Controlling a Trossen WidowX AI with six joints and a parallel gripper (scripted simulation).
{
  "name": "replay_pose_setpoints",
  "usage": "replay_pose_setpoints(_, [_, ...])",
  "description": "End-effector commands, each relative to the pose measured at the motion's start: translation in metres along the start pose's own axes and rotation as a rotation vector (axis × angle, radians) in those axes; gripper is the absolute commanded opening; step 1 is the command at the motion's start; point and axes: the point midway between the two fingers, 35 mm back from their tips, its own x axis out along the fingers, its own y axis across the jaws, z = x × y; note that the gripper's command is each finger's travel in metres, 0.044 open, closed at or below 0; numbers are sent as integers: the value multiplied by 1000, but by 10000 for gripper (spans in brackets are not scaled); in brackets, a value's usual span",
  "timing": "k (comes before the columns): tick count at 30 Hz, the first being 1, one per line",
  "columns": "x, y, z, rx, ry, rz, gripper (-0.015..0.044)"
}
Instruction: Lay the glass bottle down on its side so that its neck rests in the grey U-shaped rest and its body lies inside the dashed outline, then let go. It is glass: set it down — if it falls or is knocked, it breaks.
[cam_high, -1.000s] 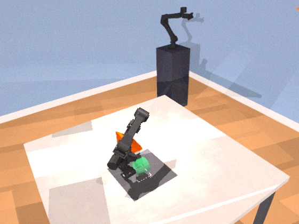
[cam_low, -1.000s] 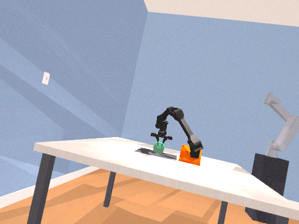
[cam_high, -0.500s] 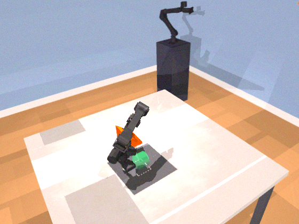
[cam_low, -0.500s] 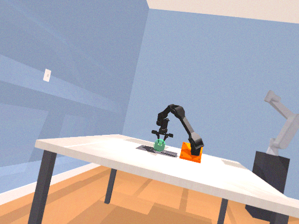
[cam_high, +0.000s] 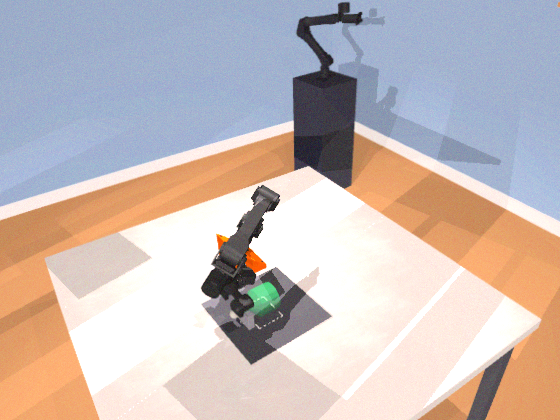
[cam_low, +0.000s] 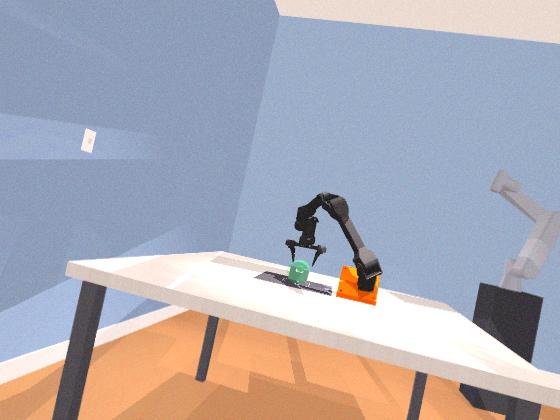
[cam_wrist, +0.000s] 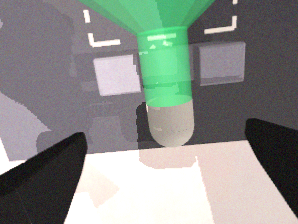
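Note:
The green glass bottle (cam_high: 264, 298) (cam_low: 299, 272) (cam_wrist: 167, 65) lies on its side, its pale-capped neck end toward my gripper. In the wrist view its neck lies between the two uprights of the grey U-shaped rest (cam_wrist: 117, 75). The shoulder is between the near corners of the dashed outline (cam_wrist: 105, 43); the far end of the outline is out of the wrist view. My gripper (cam_low: 304, 263) (cam_wrist: 165, 132) is open, with one finger on each side of the cap and a gap on both sides. The underside of the bottle is hidden.
A dark mat (cam_high: 310, 315) lies under the bottle and rest. An orange block (cam_high: 256, 262) (cam_low: 350, 292) stands by the arm's base. A second arm (cam_high: 315, 47) stands on a dark pedestal (cam_high: 322, 120) beyond the table (cam_high: 400, 300).

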Motion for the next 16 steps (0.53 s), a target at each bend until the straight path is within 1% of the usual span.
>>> replay_pose_setpoints(1, [-36, -1, 4, -25, 75, -25, 440])
replay_pose_setpoints(16, [-39, 2, 5, -25, 75, -25, 440])
